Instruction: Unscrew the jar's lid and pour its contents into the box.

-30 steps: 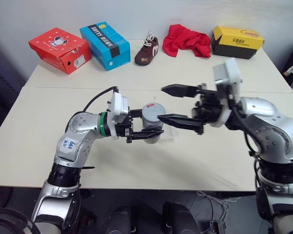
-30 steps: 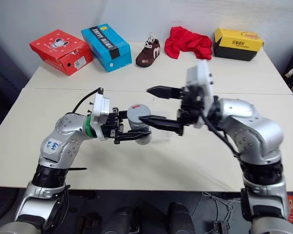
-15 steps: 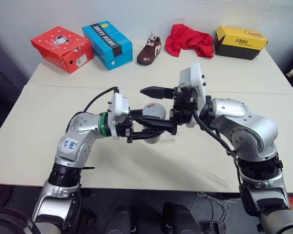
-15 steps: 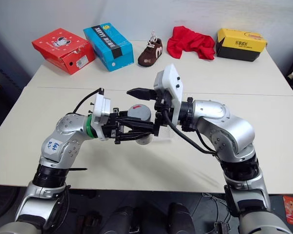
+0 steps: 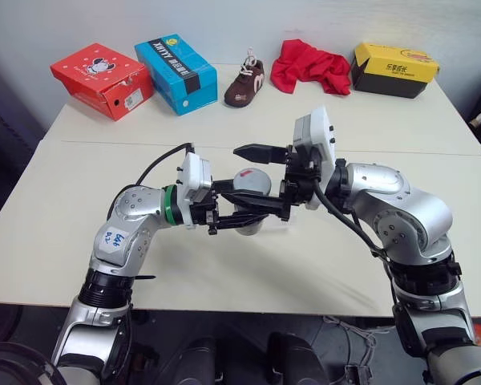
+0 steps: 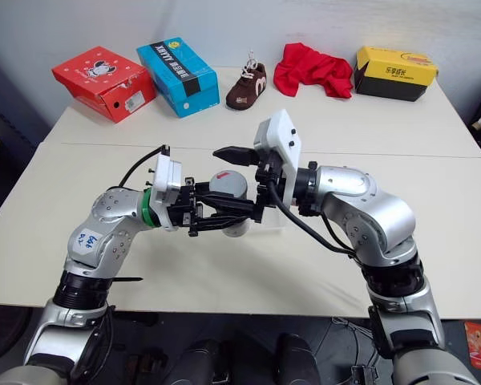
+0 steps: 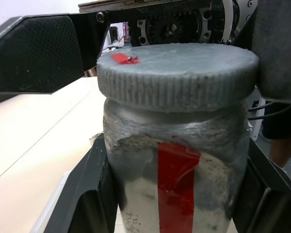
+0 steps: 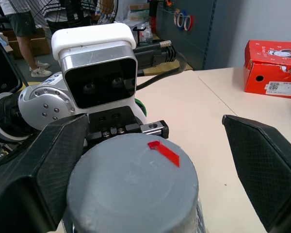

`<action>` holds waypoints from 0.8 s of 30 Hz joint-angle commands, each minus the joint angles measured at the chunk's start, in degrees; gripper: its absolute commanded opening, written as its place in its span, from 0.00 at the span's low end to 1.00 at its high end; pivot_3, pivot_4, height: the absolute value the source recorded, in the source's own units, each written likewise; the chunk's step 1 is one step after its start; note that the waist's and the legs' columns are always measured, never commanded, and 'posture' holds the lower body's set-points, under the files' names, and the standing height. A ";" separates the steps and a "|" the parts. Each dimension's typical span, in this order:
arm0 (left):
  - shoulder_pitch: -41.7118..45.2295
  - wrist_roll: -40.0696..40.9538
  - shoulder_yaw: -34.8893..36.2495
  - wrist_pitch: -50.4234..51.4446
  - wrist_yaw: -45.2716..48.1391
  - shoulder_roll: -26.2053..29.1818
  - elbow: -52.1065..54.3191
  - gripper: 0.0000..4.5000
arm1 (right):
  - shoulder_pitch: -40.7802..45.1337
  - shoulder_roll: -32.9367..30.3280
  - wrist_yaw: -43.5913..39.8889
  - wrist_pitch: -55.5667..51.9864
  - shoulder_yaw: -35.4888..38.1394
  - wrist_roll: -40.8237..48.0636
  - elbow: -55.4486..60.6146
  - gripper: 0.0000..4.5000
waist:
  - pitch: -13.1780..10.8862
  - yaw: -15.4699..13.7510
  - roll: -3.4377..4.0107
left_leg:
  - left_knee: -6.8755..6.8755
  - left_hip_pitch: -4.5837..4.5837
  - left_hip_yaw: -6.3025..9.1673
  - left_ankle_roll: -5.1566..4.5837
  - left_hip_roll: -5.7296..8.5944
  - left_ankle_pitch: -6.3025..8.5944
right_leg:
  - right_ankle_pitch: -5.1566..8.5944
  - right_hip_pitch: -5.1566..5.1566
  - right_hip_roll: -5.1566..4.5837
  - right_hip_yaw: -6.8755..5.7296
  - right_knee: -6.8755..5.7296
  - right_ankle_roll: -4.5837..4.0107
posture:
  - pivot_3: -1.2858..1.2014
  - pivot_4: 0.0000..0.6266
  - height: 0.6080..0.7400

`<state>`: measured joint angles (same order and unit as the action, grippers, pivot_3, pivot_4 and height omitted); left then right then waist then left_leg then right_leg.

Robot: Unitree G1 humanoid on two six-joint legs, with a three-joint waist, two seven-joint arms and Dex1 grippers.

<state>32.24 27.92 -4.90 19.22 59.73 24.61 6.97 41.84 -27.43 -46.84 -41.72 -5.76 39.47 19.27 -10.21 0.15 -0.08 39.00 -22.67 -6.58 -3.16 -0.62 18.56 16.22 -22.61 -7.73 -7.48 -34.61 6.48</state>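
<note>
The left gripper (image 5: 239,218) grips the jar (image 7: 177,160) at table centre. The right gripper (image 5: 260,182) straddles the lid (image 8: 133,187), wide open, fingers at 12 and 6 o'clock. Unscrewing and pouring remain.

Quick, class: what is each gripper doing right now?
Left gripper: shut on the jar, below the lid.
Right gripper: open, fingers either side of the lid, not gripping.

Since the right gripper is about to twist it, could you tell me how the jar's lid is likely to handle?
The lid looks like a stiff, flat cap, so it probably won't flex. Its ribbed edge should give the open right gripper decent purchase, though its shallow rim leaves little to grab. The left gripper, shut on the jar, should resist spinning.
</note>
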 commanded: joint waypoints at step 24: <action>-1.27 0.76 0.56 -1.31 0.32 0.22 2.85 0.53 | -6.12 -3.61 -7.75 2.42 5.13 5.23 4.05 1.00 | 0.00 -0.03 0.00 | 0.00 0.00 0.00 0.00 -0.01 0.00 | 0.00 0.00 -0.01 0.01 0.01 0.00 | 0.52 0.24 1.00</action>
<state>31.05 27.79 -4.91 18.75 59.73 24.70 7.73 35.37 -30.77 -54.38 -40.11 -1.89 43.41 20.71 -10.21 0.12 -0.08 39.00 -22.66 -6.58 -3.16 -0.64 18.56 16.22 -22.61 -7.74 -7.47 -34.60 6.48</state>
